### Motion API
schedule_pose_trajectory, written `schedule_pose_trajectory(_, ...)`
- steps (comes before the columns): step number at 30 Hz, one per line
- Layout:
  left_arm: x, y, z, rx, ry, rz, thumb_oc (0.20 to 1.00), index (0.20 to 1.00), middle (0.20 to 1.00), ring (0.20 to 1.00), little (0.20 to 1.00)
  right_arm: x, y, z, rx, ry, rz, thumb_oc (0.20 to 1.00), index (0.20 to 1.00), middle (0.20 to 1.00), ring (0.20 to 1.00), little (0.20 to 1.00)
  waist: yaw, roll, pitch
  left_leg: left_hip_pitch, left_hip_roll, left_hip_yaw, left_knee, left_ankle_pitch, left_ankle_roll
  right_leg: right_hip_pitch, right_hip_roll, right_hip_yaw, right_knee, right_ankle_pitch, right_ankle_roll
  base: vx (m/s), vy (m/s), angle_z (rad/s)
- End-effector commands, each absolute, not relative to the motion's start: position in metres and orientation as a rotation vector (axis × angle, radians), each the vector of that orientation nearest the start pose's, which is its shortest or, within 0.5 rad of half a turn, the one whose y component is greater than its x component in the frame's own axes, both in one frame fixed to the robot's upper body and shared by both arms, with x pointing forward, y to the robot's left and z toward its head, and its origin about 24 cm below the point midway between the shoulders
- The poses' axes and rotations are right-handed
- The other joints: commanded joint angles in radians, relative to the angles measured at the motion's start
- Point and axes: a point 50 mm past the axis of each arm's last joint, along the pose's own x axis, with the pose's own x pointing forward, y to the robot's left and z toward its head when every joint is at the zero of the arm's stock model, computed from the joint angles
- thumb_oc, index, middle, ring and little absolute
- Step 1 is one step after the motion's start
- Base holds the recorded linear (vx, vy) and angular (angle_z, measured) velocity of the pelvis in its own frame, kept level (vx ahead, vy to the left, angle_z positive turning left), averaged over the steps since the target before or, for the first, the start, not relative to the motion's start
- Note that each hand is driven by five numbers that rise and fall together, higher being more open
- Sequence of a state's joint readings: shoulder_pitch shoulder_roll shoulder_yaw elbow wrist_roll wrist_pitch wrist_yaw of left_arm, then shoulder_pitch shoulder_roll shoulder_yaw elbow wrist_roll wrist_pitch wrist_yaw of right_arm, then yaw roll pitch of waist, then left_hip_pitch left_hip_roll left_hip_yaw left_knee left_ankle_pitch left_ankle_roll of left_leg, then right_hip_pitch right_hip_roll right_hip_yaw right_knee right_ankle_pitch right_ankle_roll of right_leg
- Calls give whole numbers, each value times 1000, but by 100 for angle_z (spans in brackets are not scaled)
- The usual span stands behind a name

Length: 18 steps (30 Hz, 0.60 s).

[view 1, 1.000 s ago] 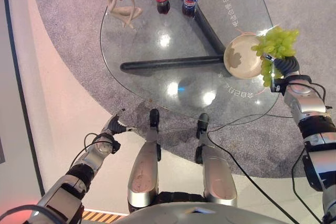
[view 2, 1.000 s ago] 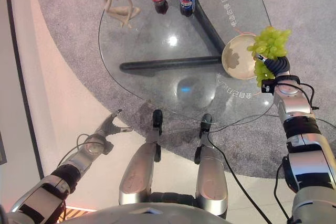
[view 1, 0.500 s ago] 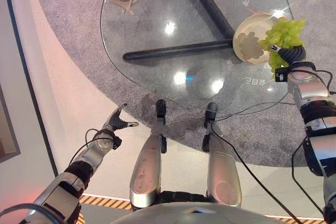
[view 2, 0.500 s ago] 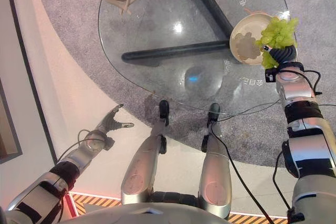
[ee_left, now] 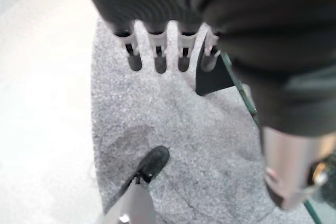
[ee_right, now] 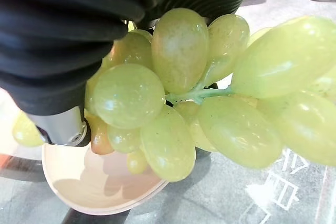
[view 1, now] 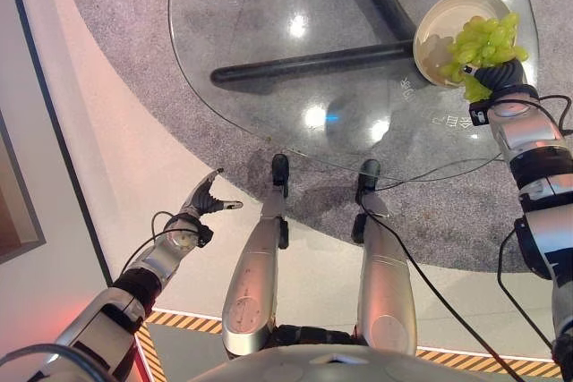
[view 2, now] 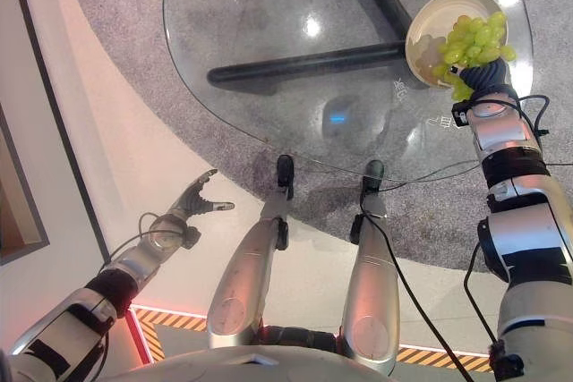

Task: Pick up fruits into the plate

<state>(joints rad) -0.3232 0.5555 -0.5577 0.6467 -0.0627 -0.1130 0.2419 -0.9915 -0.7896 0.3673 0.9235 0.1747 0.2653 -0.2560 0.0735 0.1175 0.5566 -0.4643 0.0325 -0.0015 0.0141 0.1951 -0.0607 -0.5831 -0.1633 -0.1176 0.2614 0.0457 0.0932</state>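
Upper right: your right hand [view 1: 495, 78] appears clamped on the grapes [view 1: 479, 42], held over the plate [view 1: 431, 22] for release. Left hand [view 1: 202, 205], lower left, hangs open.

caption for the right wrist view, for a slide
Green grapes held in the right robot hand, hanging just above the beige plate on the glass table.

Bright overhead light, glare spots on glass table [view 1: 269, 87], blurry wrist views

left hand [view 1: 204, 207] low, fingers [ee_left: 156, 61] straight, right hand [view 2: 488, 76] reaching forward
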Motion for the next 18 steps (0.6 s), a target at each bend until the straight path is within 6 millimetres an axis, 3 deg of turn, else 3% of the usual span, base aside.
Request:
schedule_pose_trajectory(1,275,214,-21,716,267,-124,1000,1000,1000,1000,1000,368,-343,238,-805,63,-686,391,391,391,391,391,5,42,-37,-33,-75,2,151,-185,33,3,77,-67,24,-78,-38,0,0,0)
schedule_pose_trajectory(2,275,213,-21,713,268,-126,1000,1000,1000,1000,1000,368,-342,241,-813,52,-702,853,853,853,853,853,6,43,-37,-35,-75,2,151,-184,34,-1,78,-67,27,-78,-38,0,0,0)
schedule_pose_trajectory(3,275,213,-21,712,268,-127,1000,1000,1000,1000,1000,368,-341,243,-820,40,-717,1000,1000,1000,1000,1000,6,43,-37,-37,-75,3,151,-185,34,-2,78,-67,27,-78,-38,0,0,0)
schedule_pose_trajectory(18,272,208,-26,692,275,-133,1000,1000,1000,1000,1000,366,-333,271,-977,-89,-871,1000,1000,1000,1000,1000,3,43,-37,-50,-79,8,168,-185,36,-20,80,-60,49,-83,-37,0,0,0)
